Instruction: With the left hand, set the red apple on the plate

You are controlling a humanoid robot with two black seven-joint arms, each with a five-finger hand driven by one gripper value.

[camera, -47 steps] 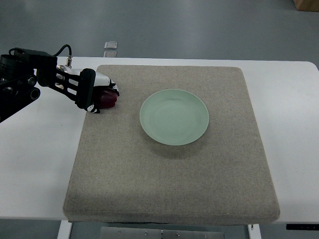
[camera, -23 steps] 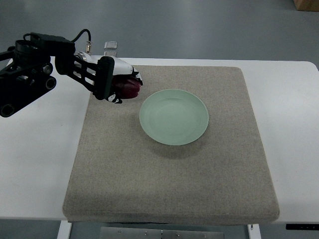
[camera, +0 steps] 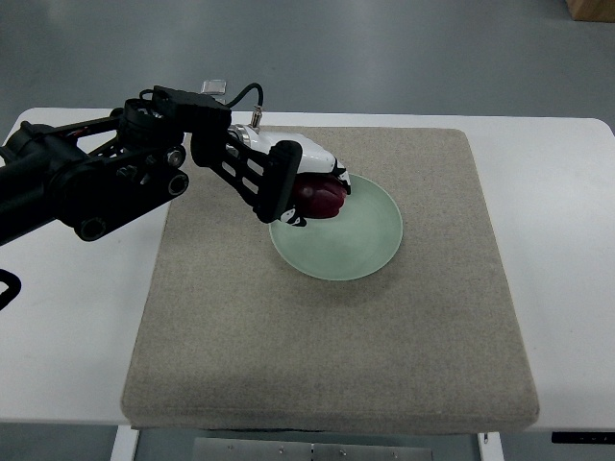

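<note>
White table [camera: 557, 192], grey felt mat [camera: 327, 346] on it, grey-blue floor [camera: 384, 48] beyond

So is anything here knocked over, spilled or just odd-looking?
Nothing stands out. The left hand grips the red apple over the far-left part of the pale green plate, which sits flat on the grey mat. No spill or damage shows.

one apple [camera: 321, 199], one plate [camera: 360, 240], one mat [camera: 327, 346]

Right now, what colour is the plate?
Pale green plate, seen best in the top view.
</note>
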